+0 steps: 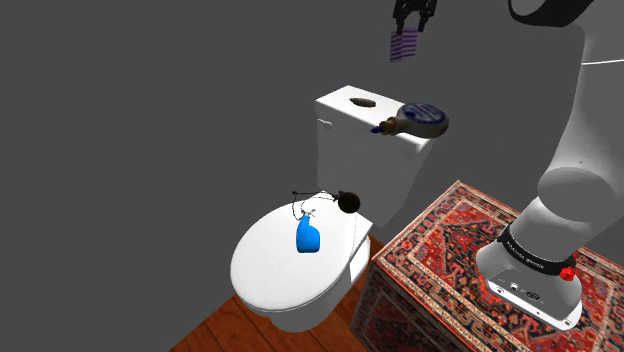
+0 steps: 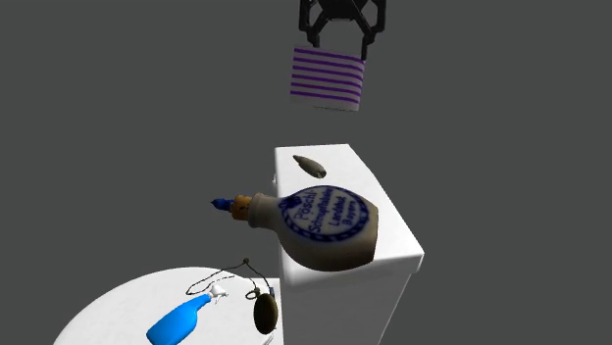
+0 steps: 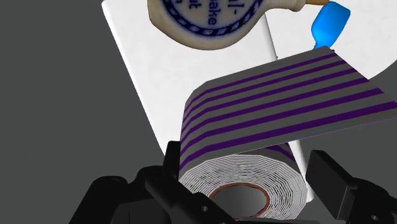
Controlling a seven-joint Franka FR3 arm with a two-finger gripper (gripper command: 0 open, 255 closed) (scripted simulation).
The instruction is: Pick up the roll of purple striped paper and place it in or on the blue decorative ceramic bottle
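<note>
**Striped roll held high over the toilet tank**

The room has a plain grey wall (image 1: 120, 120) and a brown wood floor (image 1: 215, 325). Start at the shoulder view's left. A white toilet lid (image 1: 265, 275) is near and shut. A small blue spray bottle (image 1: 308, 237) lies on it. Just right of that, at the lid's far edge, is a black ball (image 1: 349, 203) with a thin wire. Behind them stands the white tank (image 1: 365, 170). On its flat top sits a little dark oval thing (image 1: 362, 102). Right of that, the bottle (image 1: 420, 120) lies on its side with its neck pointing left. It is cream and brown with a round blue and white label. High above the tank, well apart from it, the tool (image 1: 413, 28) is clamped on the roll of paper (image 1: 404, 46), white with purple stripes. Near, at the right, is the stand (image 1: 450, 250), covered in a red carpet pattern, with the white arm (image 1: 580, 150) on it.

The second exterior view shows blue letters on the label, too small to read surely, and a cork in the neck. The wrist view shows the roll's end, with white layers round a brown core. It also shows black fingers (image 3: 334, 181) on both sides and a loose sheet.
</note>
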